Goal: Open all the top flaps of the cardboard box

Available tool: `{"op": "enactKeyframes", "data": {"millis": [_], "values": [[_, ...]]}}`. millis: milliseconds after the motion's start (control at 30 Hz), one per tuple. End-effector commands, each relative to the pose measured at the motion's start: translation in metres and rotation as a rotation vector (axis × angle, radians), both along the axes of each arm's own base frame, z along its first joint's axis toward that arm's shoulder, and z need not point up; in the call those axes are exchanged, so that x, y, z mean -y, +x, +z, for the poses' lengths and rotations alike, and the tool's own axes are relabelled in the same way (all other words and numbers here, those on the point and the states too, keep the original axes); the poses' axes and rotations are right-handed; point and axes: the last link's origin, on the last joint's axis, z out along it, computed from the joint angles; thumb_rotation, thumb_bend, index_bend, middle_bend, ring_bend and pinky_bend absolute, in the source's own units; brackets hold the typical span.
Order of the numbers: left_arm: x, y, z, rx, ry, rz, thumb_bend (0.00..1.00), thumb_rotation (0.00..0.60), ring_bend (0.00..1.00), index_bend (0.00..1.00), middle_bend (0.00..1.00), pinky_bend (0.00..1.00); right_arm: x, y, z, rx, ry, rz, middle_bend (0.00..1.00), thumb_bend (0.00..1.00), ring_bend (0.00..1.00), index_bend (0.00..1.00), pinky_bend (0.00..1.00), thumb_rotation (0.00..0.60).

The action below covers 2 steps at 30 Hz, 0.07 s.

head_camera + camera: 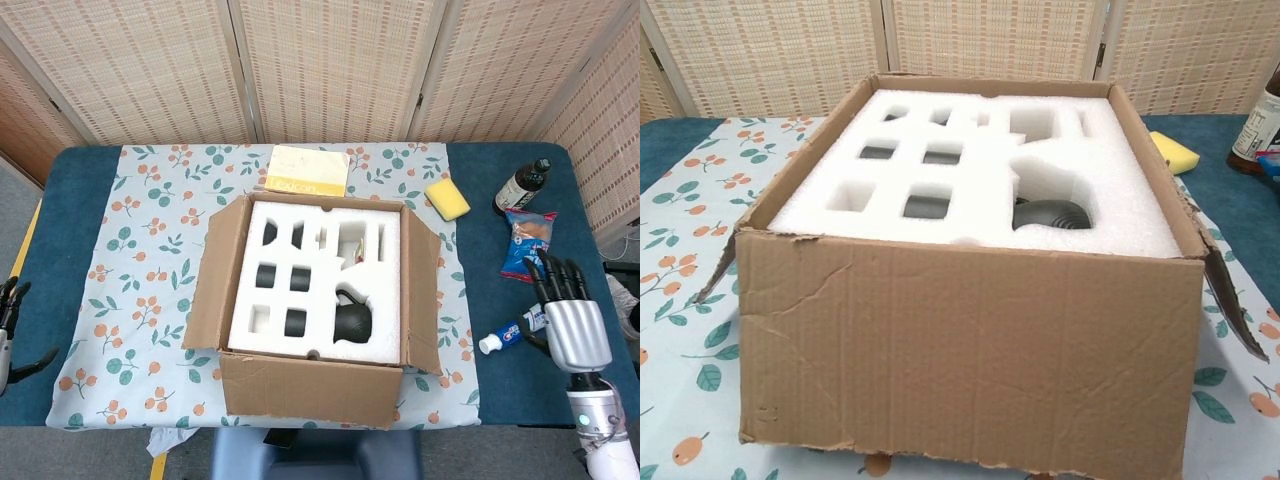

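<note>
The cardboard box (225, 270) (970, 350) stands mid-table with its side flaps folded outward and its near flap hanging down the front. White foam (325, 280) (980, 190) fills it, with dark items in the cut-outs. My right hand (568, 318) is far right of the box, over the blue cloth, fingers spread and holding nothing. My left hand (10, 335) shows only at the left edge of the head view, fingers apart and empty. Neither hand appears in the chest view.
A yellow booklet (308, 171) lies behind the box. A yellow sponge (447, 198), a dark bottle (522, 186), a blue snack packet (528, 246) and a toothpaste tube (512, 331) lie to the right, near my right hand. A wicker screen (330, 60) backs the table.
</note>
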Motion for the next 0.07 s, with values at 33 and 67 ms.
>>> {"op": "enactKeyframes", "data": {"millis": [33, 67], "values": [[-0.0024, -0.0013, -0.0017, -0.002, -0.004, 0.013, 0.24, 0.6, 0.0, 0.0, 0.04, 0.0, -0.0079, -0.0218, 0.0001, 0.058, -0.072, -0.023, 0.0, 0.39, 0.0, 0.0, 0.0, 0.6], [-0.0036, -0.0021, -0.0023, -0.002, -0.006, 0.02, 0.24, 0.6, 0.0, 0.0, 0.04, 0.0, -0.0083, -0.0224, 0.0007, 0.065, -0.072, -0.015, 0.0, 0.39, 0.0, 0.0, 0.0, 0.6]]}}
